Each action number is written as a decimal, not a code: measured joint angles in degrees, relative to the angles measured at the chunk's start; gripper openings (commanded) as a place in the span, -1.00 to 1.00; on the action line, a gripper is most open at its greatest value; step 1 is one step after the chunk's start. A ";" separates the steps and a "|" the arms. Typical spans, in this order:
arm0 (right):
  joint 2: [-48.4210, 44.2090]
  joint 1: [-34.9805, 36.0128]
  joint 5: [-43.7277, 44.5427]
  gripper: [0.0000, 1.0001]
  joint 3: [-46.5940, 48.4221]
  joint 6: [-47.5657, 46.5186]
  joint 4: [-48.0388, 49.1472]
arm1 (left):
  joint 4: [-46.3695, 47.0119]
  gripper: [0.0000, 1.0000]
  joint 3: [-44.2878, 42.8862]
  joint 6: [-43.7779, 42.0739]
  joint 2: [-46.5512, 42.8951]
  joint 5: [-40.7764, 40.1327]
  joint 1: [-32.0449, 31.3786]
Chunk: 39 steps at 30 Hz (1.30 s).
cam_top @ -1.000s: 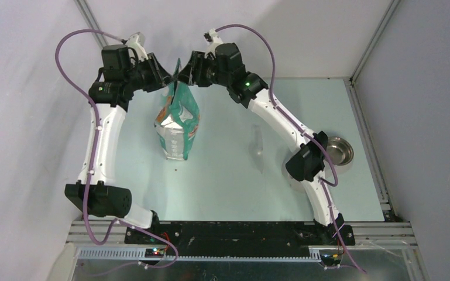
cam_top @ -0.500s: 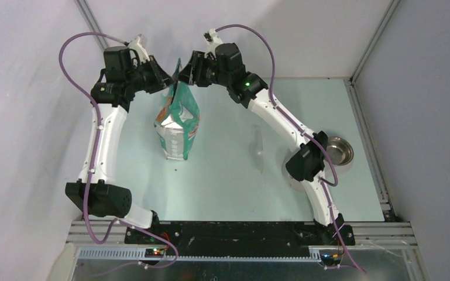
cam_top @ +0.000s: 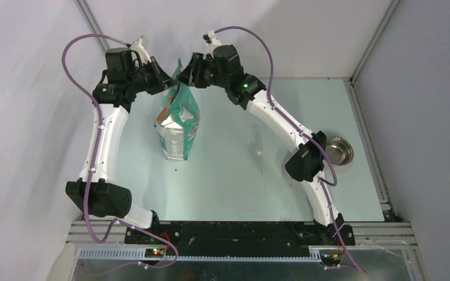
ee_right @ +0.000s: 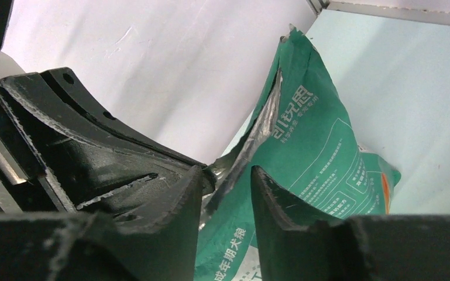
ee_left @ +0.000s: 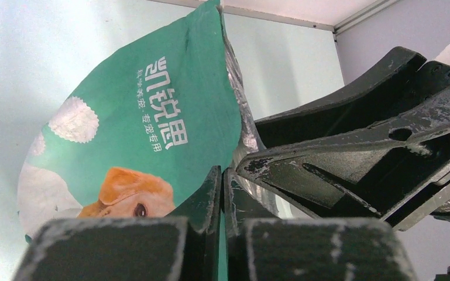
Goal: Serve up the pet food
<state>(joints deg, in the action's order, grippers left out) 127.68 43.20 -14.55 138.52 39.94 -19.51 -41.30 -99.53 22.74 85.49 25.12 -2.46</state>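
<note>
The teal-green bag [cam_top: 178, 123] with a dog's face stands upright at the far left-centre of the table. My left gripper [cam_top: 168, 84] is at its top, shut on the left side of the torn top edge; in the left wrist view a sliver of the bag [ee_left: 146, 117] shows between the pressed jaws of the left gripper [ee_left: 222, 171]. My right gripper [cam_top: 185, 75] faces it from the right. In the right wrist view the right gripper [ee_right: 227, 175] is open, its jaws straddling the bag's [ee_right: 316, 134] foil-lined edge. The pet food is out of view.
A steel bowl [cam_top: 338, 151] sits at the right edge of the table. A second bowl [cam_top: 293, 180] is mostly hidden under the right arm's elbow. A clear plastic scoop [cam_top: 258, 142] lies right of the bag. White walls stand close behind the bag.
The left gripper's jaws have closed onto the bag's top edge. The right gripper's jaws have narrowed around that edge, and it has shifted slightly left.
</note>
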 measured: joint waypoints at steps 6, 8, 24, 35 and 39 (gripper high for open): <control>0.28 0.20 0.74 -0.90 -0.04 0.02 0.33 | 0.28 -0.99 0.42 0.22 0.00 0.13 -0.04; 0.31 0.24 1.27 -1.00 -0.04 -0.35 0.26 | 0.26 -1.00 0.42 0.20 0.00 -0.13 -0.09; 0.28 0.87 7.21 -1.00 1.68 -13.90 -5.03 | -4.42 -1.00 -3.17 -6.25 -0.17 -17.84 -0.57; -1.42 2.40 11.26 -1.00 2.67 -29.07 -5.92 | -4.70 0.49 -10.73 -4.72 -0.15 -12.55 -1.70; -1.51 2.49 11.85 -1.00 2.67 -30.32 -6.14 | -6.12 0.53 -12.63 -4.70 1.01 -13.64 -4.55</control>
<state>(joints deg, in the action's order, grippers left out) 126.17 45.69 -2.70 141.18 9.63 -25.65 -47.42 -112.16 18.04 86.50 11.49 -7.01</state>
